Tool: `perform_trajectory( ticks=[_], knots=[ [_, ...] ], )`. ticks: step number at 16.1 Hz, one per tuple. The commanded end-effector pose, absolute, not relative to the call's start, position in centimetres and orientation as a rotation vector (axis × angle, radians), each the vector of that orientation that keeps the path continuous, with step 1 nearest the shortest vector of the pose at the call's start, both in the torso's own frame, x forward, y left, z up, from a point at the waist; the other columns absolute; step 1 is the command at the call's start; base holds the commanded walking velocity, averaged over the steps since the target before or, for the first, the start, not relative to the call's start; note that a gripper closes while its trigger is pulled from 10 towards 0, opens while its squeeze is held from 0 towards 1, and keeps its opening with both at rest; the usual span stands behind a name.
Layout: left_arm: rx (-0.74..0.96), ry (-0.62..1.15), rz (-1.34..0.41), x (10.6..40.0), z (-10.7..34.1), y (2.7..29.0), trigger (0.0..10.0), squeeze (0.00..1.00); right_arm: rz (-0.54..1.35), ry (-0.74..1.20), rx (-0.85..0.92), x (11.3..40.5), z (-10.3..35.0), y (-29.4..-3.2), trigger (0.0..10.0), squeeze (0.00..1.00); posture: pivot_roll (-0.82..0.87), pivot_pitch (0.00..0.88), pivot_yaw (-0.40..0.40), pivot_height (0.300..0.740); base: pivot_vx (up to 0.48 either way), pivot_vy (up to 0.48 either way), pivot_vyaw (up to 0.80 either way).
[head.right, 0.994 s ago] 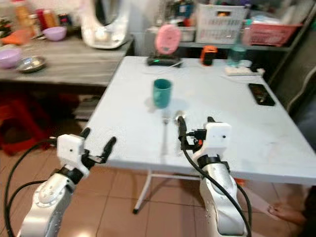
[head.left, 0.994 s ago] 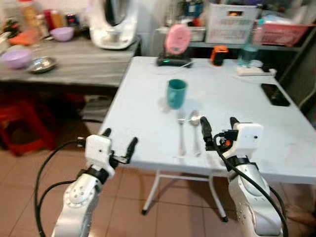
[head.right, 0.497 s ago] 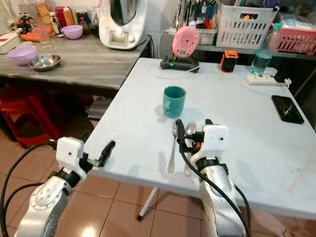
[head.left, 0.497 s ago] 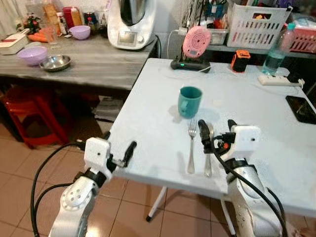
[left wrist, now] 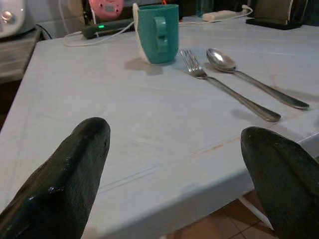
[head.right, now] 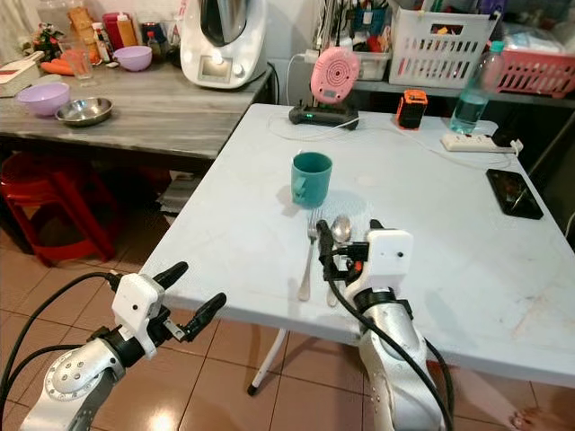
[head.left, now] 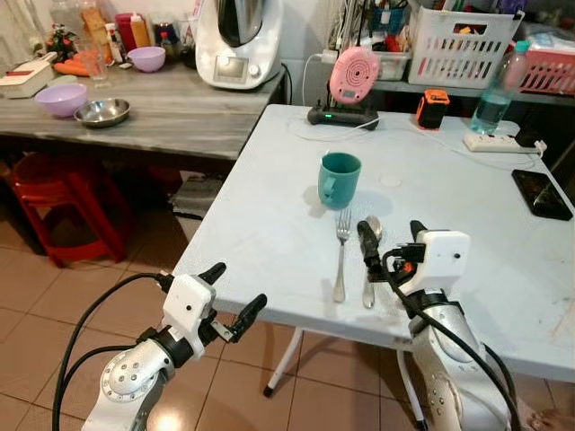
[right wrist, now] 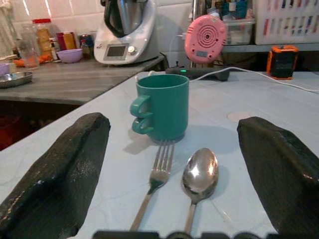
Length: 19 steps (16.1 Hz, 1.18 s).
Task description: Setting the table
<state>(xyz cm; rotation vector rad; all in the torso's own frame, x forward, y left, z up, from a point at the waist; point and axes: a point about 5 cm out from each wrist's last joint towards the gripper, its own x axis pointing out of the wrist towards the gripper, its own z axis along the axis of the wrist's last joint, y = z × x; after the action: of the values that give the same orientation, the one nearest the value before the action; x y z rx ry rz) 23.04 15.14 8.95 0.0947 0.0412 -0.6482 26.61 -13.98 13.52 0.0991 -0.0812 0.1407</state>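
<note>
A teal mug (head.left: 339, 178) stands upright on the white folding table (head.left: 260, 224). Just in front of it a fork (head.left: 340, 256) and a spoon (head.left: 370, 262) lie side by side, handles toward me. My right gripper (head.left: 392, 239) is open and hovers well above the spoon's bowl end, holding nothing. Its wrist view looks at the mug (right wrist: 162, 105), fork (right wrist: 154, 184) and spoon (right wrist: 198, 179). My left gripper (head.left: 231, 294) is open and empty, off the table's front left edge and a bit above it. Its wrist view looks across the table at the mug (left wrist: 157, 32).
At the table's far side are a pink round device (head.left: 353, 76), an orange box (head.left: 433, 108), a water bottle (head.left: 497, 90), a power strip (head.left: 494, 142) and a black phone (head.left: 540, 193). A grey counter (head.left: 153, 121) on the left holds bowls and an appliance. A red stool (head.left: 54, 206) stands beneath.
The camera has shifted and the blur is gone. My left gripper has sunk a little. Mug, fork and spoon keep their places; my right gripper stays above the spoon.
</note>
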Motion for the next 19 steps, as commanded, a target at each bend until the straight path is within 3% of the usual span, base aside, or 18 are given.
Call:
perform_trajectory(
  ticks=[1, 7, 19],
  knots=[
    [0.11, 0.021, -0.668, 23.0, 9.5, 15.2, 10.0, 0.0, 0.149, -0.087, 0.108, 27.2, 13.9, -13.4, 10.0, 0.0, 0.01, 0.0, 0.009, 0.74, 0.0, 0.0, 0.8],
    [0.108, 0.006, -0.69, 22.8, 10.0, 14.9, 10.0, 0.0, 0.131, -0.043, 0.13, 28.8, 13.7, -12.6, 10.0, 0.0, 0.02, 0.007, 0.008, 0.74, 0.0, 0.0, 0.11],
    [0.087, 0.002, -0.802, 23.3, 10.7, 13.7, 10.0, 0.0, -0.006, 0.237, 0.161, 31.9, 10.7, -10.8, 10.0, 0.0, 0.01, 0.028, -0.003, 0.74, 0.0, 0.0, 0.0]
  ],
)
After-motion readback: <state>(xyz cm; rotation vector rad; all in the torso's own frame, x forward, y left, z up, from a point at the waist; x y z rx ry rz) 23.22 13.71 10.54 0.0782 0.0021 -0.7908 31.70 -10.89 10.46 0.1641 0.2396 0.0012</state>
